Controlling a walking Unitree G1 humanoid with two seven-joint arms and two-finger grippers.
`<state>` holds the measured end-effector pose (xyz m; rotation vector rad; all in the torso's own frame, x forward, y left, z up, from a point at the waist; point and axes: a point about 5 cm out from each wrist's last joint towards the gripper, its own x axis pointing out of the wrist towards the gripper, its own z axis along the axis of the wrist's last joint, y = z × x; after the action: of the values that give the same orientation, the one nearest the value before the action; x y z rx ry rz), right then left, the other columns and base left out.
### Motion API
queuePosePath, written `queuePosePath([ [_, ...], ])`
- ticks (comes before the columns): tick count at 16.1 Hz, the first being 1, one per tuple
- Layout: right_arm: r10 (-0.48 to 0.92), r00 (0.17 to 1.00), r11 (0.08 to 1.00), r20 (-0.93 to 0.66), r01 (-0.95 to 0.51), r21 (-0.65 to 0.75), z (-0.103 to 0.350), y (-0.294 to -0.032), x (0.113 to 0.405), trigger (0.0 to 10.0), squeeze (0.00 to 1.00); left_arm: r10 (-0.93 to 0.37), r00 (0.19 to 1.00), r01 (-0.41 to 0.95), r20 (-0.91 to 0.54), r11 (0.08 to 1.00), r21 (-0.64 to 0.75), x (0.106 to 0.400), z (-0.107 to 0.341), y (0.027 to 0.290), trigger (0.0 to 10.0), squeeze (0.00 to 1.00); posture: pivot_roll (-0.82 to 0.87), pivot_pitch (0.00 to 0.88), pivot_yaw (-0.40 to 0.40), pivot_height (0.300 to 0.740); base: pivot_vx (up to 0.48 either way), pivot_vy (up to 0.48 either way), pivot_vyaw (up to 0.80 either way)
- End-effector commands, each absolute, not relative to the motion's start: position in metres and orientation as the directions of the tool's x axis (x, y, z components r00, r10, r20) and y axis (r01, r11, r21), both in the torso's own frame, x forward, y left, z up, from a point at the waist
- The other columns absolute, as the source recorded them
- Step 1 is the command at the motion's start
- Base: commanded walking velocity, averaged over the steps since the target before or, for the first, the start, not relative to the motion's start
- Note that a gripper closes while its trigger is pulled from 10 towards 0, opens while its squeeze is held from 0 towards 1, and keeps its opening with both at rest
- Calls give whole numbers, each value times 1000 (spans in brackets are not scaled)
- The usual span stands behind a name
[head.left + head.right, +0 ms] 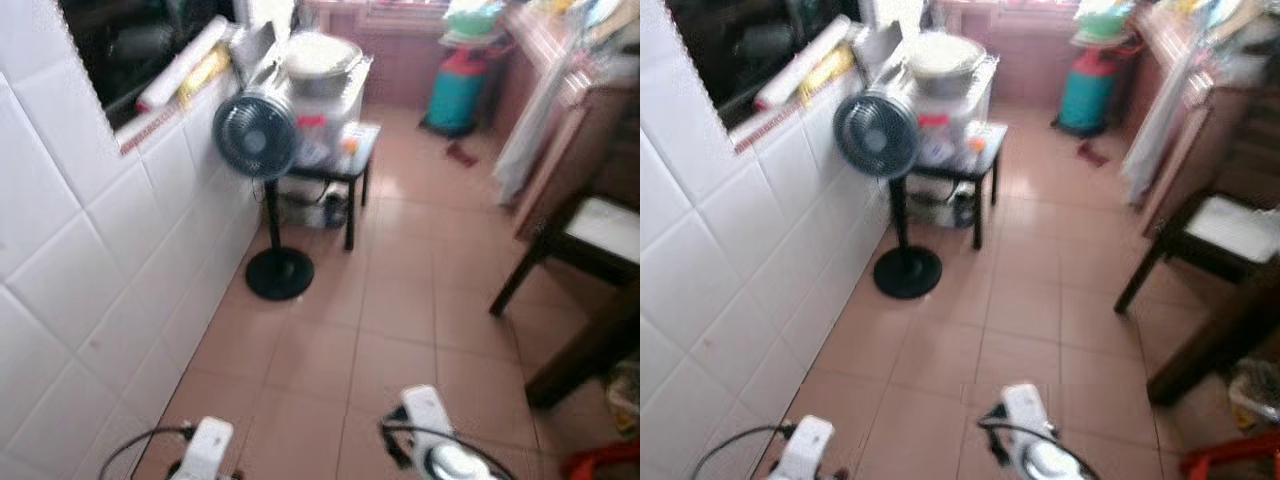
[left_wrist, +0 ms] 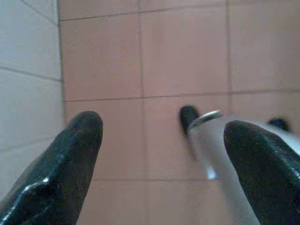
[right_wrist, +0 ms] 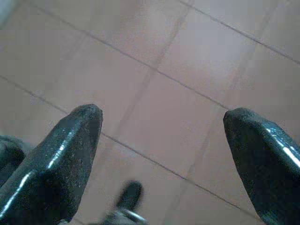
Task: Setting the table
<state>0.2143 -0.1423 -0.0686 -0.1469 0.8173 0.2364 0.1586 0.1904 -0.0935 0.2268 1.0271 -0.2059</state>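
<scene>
A pink tiled floor (image 1: 400,330) fills the blurred head view, with a white tiled wall (image 1: 90,290) at 9 o'clock. A dark chair (image 1: 580,250) stands at 3 o'clock. A black fan (image 1: 258,140) stands at 11 o'clock beside a small counter (image 1: 345,165) carrying a steel pot (image 1: 318,55). A teal cylinder (image 1: 455,95) sits at 1 o'clock. Left gripper (image 2: 161,140) and right gripper (image 3: 161,136) hang spread and empty above the floor.

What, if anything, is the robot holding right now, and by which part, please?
Nothing is held: the left hand and right hand are both open above the tiled floor.
</scene>
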Motion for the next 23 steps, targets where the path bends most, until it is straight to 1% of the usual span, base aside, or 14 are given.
queuePosePath([
  [1,120,646,968,-754,-246,-57,-72,-155,208,10000,0,-76,531,286,-844,954,94,169,-90,186,10000,0,-4,1,6,740,311,334,0],
  [4,117,644,968,-756,-244,-58,-72,-155,208,10000,0,-73,529,289,-845,952,99,168,-90,187,10000,0,-5,0,8,740,271,389,0],
  [9,113,641,969,-759,-240,-58,-73,-156,207,10000,0,-67,528,294,-847,950,108,167,-90,190,10000,0,-6,3,10,740,0,425,0],
  [14,98,634,974,-767,-220,-57,-74,-159,205,10000,0,-65,538,292,-840,950,114,171,-88,191,10000,0,-7,2,9,740,0,0,0],
  [15,73,630,986,-774,-163,-40,-75,-164,204,10000,0,-66,540,289,-839,951,112,172,-88,189,10000,0,-6,1,6,740,0,0,0],
  [16,62,627,990,-777,-139,-34,-75,-166,203,10000,0,-65,542,284,-838,952,110,172,-88,189,10000,0,-5,1,6,740,0,0,0],
  [17,37,627,997,-778,-78,-16,-76,-170,202,10000,0,-58,550,253,-833,962,100,174,-87,187,10000,0,-4,2,5,740,0,0,0],
  [19,17,629,1000,-777,-24,2,-75,-173,203,10000,0,-61,564,221,-824,972,80,179,-86,182,10000,0,-5,1,6,740,0,0,0],
  [23,29,640,999,-768,-29,13,-73,-169,207,10000,0,-85,572,264,-816,961,85,186,-82,182,10000,0,-27,0,39,740,0,0,0],
])
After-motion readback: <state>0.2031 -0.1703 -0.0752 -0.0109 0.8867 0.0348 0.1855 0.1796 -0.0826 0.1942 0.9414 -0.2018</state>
